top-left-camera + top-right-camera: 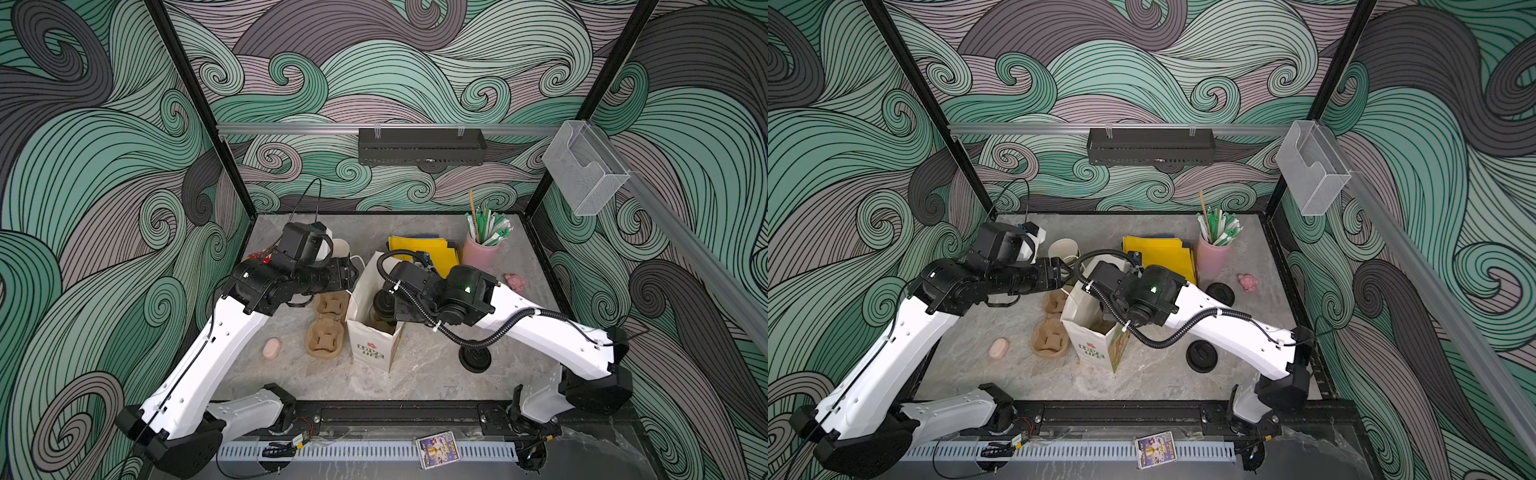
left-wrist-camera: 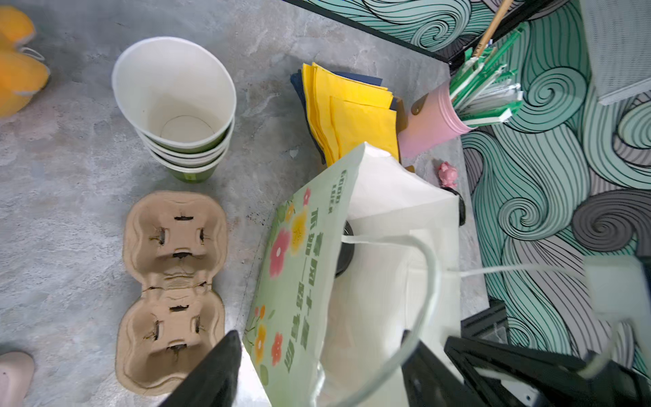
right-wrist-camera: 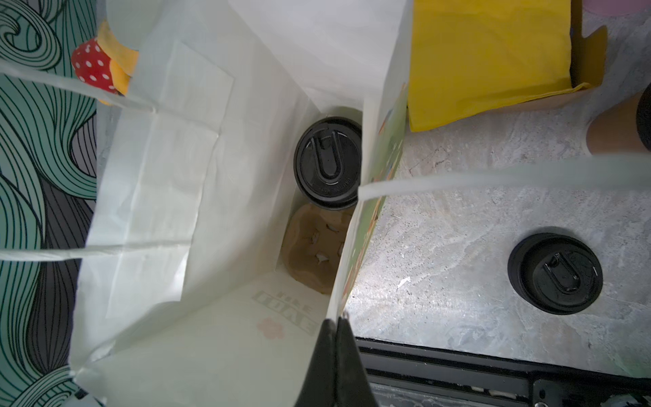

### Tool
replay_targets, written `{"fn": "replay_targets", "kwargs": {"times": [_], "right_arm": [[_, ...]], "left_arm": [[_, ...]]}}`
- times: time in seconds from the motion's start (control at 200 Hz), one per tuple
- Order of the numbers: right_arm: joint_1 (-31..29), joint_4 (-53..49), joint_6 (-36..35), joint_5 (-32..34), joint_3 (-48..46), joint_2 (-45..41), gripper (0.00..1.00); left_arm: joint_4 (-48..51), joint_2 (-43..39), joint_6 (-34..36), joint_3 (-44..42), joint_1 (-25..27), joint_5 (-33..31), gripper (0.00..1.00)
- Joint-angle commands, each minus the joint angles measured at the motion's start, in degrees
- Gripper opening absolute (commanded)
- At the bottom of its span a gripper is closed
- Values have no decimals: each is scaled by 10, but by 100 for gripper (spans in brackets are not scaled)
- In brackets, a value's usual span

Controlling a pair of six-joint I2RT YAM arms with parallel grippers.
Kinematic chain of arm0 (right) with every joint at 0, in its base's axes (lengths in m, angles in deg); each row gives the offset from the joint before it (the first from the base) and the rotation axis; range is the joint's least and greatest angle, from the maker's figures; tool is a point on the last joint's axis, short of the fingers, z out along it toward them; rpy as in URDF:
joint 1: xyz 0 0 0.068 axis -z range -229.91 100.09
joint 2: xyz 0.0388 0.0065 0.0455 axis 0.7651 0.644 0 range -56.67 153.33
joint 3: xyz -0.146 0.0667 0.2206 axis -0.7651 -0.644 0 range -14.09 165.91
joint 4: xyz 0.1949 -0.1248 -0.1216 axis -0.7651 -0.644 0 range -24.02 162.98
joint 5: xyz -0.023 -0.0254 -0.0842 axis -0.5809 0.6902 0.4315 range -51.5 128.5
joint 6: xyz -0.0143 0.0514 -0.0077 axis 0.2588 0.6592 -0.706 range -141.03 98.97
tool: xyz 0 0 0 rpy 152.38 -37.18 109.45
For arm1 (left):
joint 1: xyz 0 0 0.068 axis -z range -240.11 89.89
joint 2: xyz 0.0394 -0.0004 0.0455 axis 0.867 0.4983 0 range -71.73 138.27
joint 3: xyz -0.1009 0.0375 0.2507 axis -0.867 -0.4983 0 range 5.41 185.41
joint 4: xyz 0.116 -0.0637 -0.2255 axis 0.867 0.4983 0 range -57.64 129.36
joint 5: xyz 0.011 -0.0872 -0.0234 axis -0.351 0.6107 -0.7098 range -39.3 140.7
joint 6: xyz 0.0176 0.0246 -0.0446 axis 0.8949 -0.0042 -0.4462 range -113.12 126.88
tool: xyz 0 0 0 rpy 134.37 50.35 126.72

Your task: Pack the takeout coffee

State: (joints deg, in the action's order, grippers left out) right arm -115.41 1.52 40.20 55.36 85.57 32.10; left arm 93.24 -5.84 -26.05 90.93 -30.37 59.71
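Right tool (image 3: 336, 322) pinching bag (image 3: 158, 176) rim; coffee cup (image 3: 327, 162) w/ lid inside bag below.

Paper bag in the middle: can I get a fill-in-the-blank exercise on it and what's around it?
1. Inside the paper bag, the coffee cup wears a ____ lid.
2. The right gripper has its fingers ____ on the bag's rim.
3. The empty pulp carrier on the table has ____ cup wells.
4. The second lidded coffee cup is ____ the bag.
Missing words: black; shut; two; outside.
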Motion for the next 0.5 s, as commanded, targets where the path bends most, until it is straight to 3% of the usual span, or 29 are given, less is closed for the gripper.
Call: {"fn": "replay_targets", "kwargs": {"times": [0.0,0.135,0.225,0.495], "right_arm": [[14,-18,-39,-23,-15,-30,0],[34,-19,-84,-67,-36,-51,0],[45,-18,-95,-99,-43,-58,35],[47,-8,-88,-159,-85,-111,81]], "left_arm": [[11,1,34,14,-6,102,74],[12,-7,40,5,-11,143,79],[23,-11,41,5,-16,157,81],[98,-26,72,7,-29,155,83]]}}
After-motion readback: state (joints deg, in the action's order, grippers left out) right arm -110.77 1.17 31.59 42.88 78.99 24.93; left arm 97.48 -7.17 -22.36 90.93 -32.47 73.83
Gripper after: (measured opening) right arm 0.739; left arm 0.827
